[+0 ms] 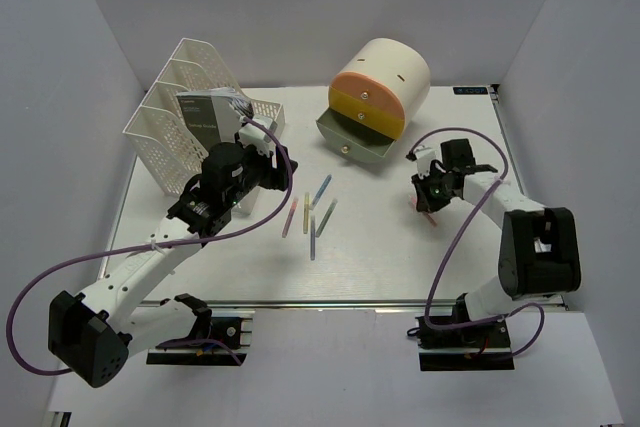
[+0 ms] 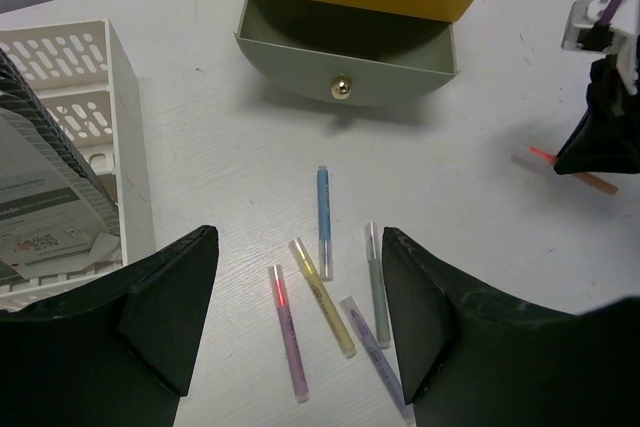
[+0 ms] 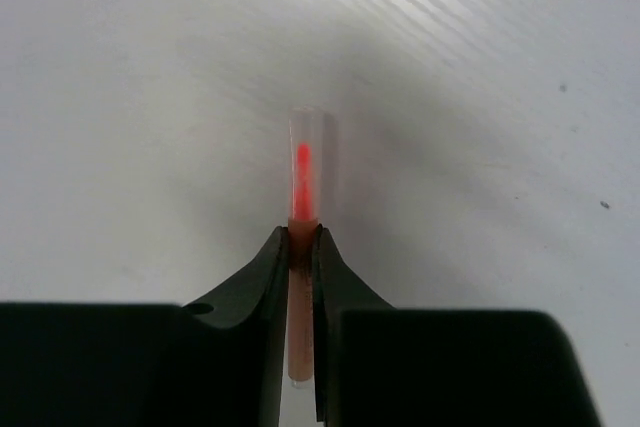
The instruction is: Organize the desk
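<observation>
The white desk (image 1: pixel 400 267) fills the floor of the grey-white walled enclosure, with its metal rail running along the front edge where both arms are bolted. At its far left corner stands a white mesh file rack (image 1: pixel 170 137) with a grey-and-white booklet (image 1: pixel 203 117) leaning in one of its slots. At the far centre sits a cream cylindrical drawer unit (image 1: pixel 390 72) with an orange front above a yellow one; its bottom grey-green drawer (image 2: pixel 350 52) is pulled out. The left arm reaches over the desk just beside the rack, and the left fingers (image 2: pixel 170 312) are spread wide with nothing between them, hanging above a loose cluster of five pens. The right arm bends in toward the desk's right side, near the drawer unit, and the right fingers (image 3: pixel 255 292) are clenched on an orange-red highlighter (image 3: pixel 303 162), pinching its barrel while the clear-capped end juts forward over the desk surface. In the cluster at mid-desk, a blue pen (image 2: pixel 324 209) lies farthest from the left arm, a yellow pen (image 2: pixel 322 297) and a green pen (image 2: pixel 376 287) lie nearer, and a pink pen (image 2: pixel 288 332) and a lavender pen (image 2: pixel 372 352) lie closest to it.
</observation>
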You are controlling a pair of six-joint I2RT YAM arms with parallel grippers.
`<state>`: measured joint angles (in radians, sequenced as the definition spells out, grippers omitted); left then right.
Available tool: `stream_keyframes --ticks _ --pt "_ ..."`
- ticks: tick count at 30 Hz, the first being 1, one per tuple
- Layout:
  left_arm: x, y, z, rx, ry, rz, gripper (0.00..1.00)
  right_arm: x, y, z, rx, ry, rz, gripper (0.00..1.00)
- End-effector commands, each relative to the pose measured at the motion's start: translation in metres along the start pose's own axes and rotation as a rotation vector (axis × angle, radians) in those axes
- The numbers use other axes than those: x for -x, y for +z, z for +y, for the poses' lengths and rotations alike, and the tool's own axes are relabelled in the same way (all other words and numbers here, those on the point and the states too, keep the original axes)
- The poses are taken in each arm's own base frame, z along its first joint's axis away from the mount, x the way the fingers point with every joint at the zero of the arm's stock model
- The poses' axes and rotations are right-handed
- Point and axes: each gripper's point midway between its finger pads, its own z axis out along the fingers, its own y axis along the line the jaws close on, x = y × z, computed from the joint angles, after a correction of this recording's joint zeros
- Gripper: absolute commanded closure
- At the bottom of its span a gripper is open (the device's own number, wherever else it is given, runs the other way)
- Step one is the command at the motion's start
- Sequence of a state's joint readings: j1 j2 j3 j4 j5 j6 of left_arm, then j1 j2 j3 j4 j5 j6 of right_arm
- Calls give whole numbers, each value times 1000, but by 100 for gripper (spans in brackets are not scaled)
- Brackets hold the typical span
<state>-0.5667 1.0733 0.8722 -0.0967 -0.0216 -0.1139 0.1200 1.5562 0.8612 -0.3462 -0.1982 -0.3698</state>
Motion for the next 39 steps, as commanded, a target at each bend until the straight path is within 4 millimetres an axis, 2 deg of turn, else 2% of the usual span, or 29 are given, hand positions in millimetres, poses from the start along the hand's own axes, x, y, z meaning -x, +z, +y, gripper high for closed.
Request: stream_keyframes --ticks 1,3,5,6,7,8,9,11,12,14,15,16,17,18,19,20,21,23,26,27,29,32,35,37,38,39 --pt "1 -1 -11 -57 -6 -6 24 56 -52 39 201 -296 -173 100" --pt "0 0 -14 -71 -9 -3 24 85 -74 55 241 -401 -242 100" --pt "-1 0 -16 -84 -10 -1 24 104 -83 66 253 -493 -279 100" --pt "-2 0 -16 -84 -9 2 24 125 -91 69 230 -536 -320 100" --pt "-4 2 -17 -93 -7 6 24 137 -92 70 219 -554 -338 100" --pt "-4 2 -18 -96 -6 5 24 149 -93 80 220 -588 -357 100" --pt "-8 3 -18 -100 -7 13 24 176 -99 73 161 -614 -411 100" --pt "-13 7 -20 -112 -6 25 24 199 -91 75 131 -643 -430 100" --pt "-19 11 -20 -113 -8 44 24 223 -89 74 96 -658 -457 100" --pt "-25 14 -22 -123 -9 67 24 244 -84 70 66 -661 -471 100" --pt "-28 16 -22 -126 -10 80 24 264 -91 73 55 -662 -509 100" --pt "-32 19 -22 -125 -11 93 24 272 -76 71 58 -653 -506 100" --pt "-34 20 -22 -124 -9 98 24 278 -73 71 59 -653 -515 99" --pt "-35 20 -22 -124 -10 103 24 282 -58 73 74 -643 -502 98" --pt "-37 21 -22 -124 -10 107 24 294 -58 72 64 -641 -522 98" --pt "-38 22 -21 -121 -10 110 24 296 -53 72 69 -634 -518 97" --pt "-39 22 -21 -120 -10 111 24 295 -38 69 74 -625 -491 95" --pt "-39 22 -22 -125 -8 112 24 302 -31 66 59 -612 -492 92" --pt "-39 23 -24 -135 -15 112 24 300 -15 60 42 -598 -466 84" --pt "-41 24 -24 -134 -21 121 24 297 -8 60 47 -594 -451 77" --pt "-42 25 -25 -133 -36 133 24 295 -5 56 39 -581 -435 67" --pt "-44 27 -26 -135 -49 145 24 287 4 59 69 -557 -400 61" --pt "-46 28 -26 -136 -60 151 25 285 1 63 89 -530 -401 57" --pt "-47 29 -25 -128 -69 154 27 286 -16 72 129 -517 -426 59" --pt "-48 29 -26 -128 -75 156 29 286 -37 78 150 -481 -451 66" --pt "-49 29 -29 -134 -80 160 39 282 -48 85 179 -460 -464 69"
